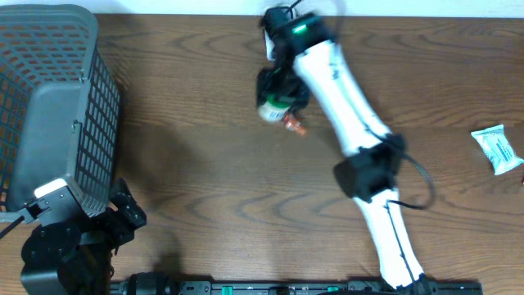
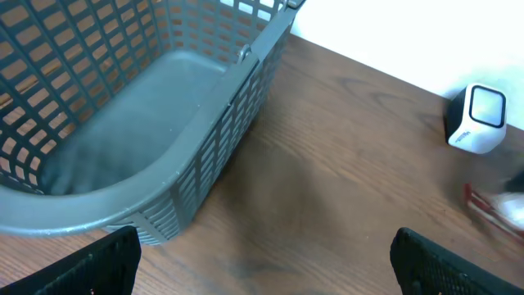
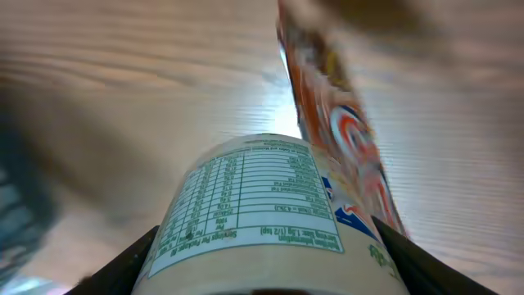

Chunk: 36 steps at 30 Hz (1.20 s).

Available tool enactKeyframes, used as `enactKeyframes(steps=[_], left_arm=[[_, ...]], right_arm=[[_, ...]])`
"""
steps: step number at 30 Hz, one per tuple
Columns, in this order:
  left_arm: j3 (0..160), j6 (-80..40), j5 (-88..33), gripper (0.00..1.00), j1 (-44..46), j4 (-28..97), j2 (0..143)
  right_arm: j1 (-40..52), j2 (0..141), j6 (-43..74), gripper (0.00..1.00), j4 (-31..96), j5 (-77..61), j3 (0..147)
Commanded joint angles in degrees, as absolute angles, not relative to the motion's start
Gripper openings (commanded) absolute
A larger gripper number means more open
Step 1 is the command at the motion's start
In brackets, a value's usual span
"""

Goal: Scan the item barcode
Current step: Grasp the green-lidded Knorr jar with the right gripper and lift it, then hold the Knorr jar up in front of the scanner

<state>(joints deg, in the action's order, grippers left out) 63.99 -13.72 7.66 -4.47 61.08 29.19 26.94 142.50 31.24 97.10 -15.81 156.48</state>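
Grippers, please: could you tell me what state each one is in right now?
Left gripper: open, holding nothing.
Right gripper: closed on the sides of the nutrition-labelled bottle.

Cream bottle (image 3: 262,205), nutrition label showing; white-black scanner (image 2: 477,119) upright.

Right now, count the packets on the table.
2: an orange packet beside the bottle, mid-table; a white packet at the table's right edge. The arm may hide others.
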Motion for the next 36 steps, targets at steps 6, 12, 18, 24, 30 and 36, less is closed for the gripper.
enactKeyframes(steps=[6, 12, 18, 24, 30, 36], left_arm=[[63.96, -13.67, 8.14, 0.98, -4.75, 60.86, 29.06], [63.96, -13.65, 8.14, 0.98, -4.75, 60.86, 29.06], [63.96, -13.65, 8.14, 0.98, -4.75, 60.86, 29.06], [63.96, -13.67, 8.14, 0.98, -4.75, 60.86, 29.06], [63.96, -13.67, 8.14, 0.98, -4.75, 60.86, 29.06], [63.96, -13.67, 8.14, 0.98, -4.75, 60.86, 29.06]], right_arm=[[22.2, 133.19, 25.04, 0.34, 97.32, -20.86, 158.43], [23.09, 133.29, 23.0, 0.35, 97.32, -18.48, 156.88], [23.33, 133.29, 21.76, 0.36, 97.34, -19.84, 156.22], [24.38, 133.29, 21.82, 0.35, 97.34, -20.75, 146.21], [25.26, 133.29, 20.14, 0.34, 97.34, -33.3, 133.62], [25.34, 133.29, 17.72, 0.34, 97.34, -45.84, 126.08]])
